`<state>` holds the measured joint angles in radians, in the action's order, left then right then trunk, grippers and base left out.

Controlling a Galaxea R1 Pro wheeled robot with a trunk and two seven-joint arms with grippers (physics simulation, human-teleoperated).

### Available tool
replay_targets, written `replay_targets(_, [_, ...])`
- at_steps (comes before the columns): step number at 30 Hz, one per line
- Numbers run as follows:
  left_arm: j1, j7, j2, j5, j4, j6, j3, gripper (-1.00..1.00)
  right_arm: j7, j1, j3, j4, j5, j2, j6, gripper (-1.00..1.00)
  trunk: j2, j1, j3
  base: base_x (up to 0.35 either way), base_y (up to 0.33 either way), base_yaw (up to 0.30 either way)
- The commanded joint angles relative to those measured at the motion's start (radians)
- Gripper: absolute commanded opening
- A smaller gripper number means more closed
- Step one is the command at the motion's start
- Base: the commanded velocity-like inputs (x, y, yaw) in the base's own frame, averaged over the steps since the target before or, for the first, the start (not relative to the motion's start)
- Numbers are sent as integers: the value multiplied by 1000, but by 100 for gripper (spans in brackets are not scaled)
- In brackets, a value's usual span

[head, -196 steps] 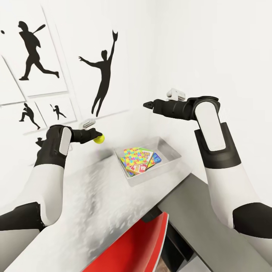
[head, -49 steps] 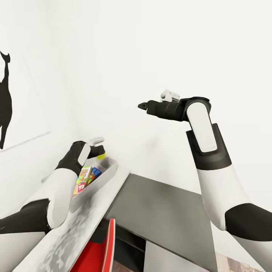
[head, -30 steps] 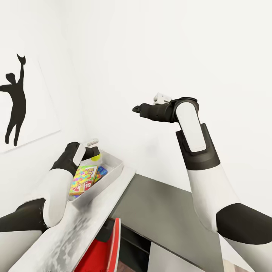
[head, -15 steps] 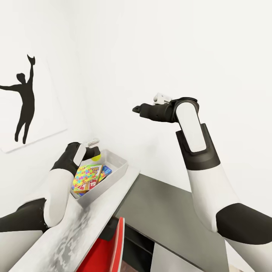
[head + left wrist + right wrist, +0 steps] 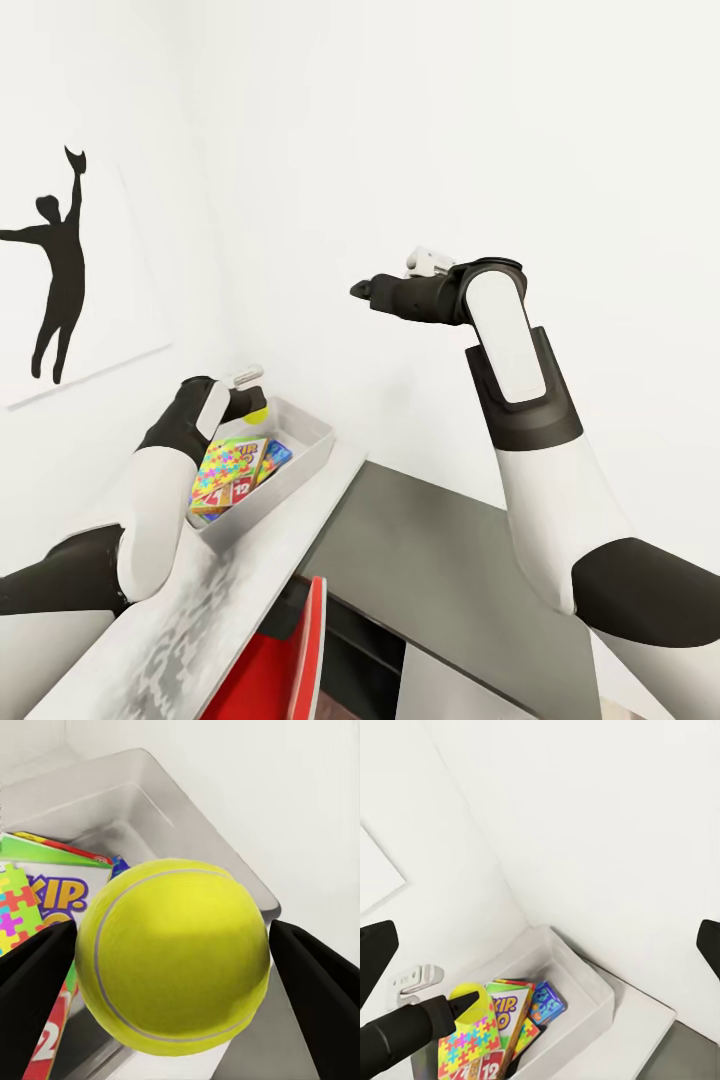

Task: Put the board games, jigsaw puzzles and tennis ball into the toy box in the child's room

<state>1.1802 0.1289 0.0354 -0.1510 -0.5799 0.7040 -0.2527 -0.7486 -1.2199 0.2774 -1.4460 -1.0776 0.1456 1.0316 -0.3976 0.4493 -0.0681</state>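
Note:
My left gripper [image 5: 252, 404] is shut on the yellow-green tennis ball [image 5: 258, 410] and holds it over the far end of the light grey toy box [image 5: 312, 462], which stands on the table [image 5: 190, 630]. In the left wrist view the tennis ball [image 5: 172, 956] sits between both dark fingers [image 5: 34, 997], with the toy box's rim [image 5: 225, 832] below. Inside the box lie a jigsaw puzzle [image 5: 225, 466], the SKIP-BO board game [image 5: 506, 1009] and a blue board game [image 5: 275, 455]. My right gripper [image 5: 360, 289] hangs open, high by the wall, holding nothing.
A dark grey cabinet top [image 5: 440, 570] adjoins the table on the right, lower down. A red chair back [image 5: 290, 665] stands at the table's near edge. A black silhouette picture [image 5: 55, 270] hangs on the left wall. White walls close in behind the box.
The view has panned. My left gripper carried the tennis ball from left of the toy box to above its far end; over the last second it has barely moved. The right arm has stayed raised.

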Motion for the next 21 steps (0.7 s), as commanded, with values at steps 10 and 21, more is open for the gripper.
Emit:
replay_targets(10, [1,8,2,-10,-1,0,-4,-100,-11,-2,0,10,-10,0,5,100,-2,1,-2,0,0,-1])
replay_targets(21, [1,7,4,-10,-1,-1,-5,-100,-12,-2,0,19,-9,0,4,100,-2,1,-11,0,0,0])
